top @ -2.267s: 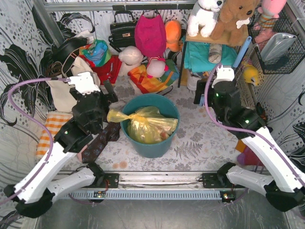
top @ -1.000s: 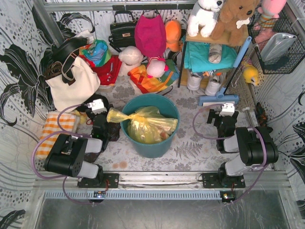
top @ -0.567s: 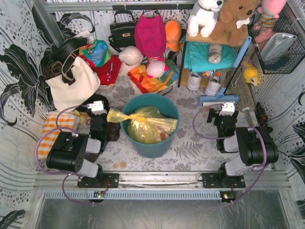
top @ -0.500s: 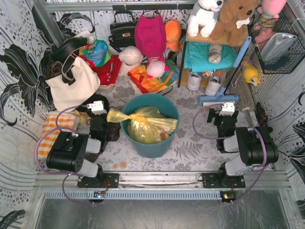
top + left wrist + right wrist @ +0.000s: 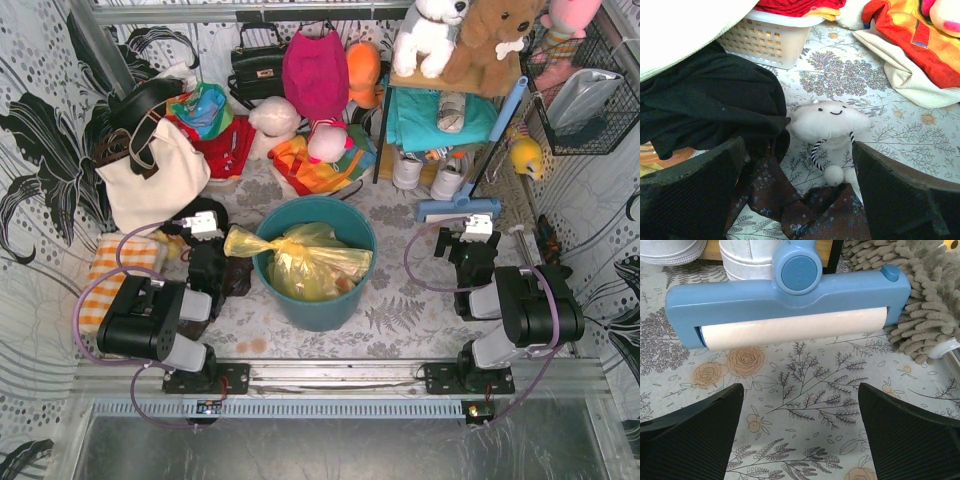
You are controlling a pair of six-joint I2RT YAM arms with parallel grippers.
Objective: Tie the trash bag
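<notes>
Cloud toy [image 5: 827, 120], black cloth [image 5: 710, 107] before left hand [image 5: 797, 195]

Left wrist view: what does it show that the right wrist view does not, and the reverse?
Only the left wrist: a white cloud toy, a black cloth, a white basket. Only the right wrist: a blue lint roller, a grey mop head. Both: the floral table cover, and an open gripper, the left gripper or the right gripper.

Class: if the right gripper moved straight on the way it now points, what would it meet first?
Probably the blue lint roller, lying crosswise ahead of the open right gripper on the floral cloth; nothing nearer shows, though depth is unclear.
</notes>
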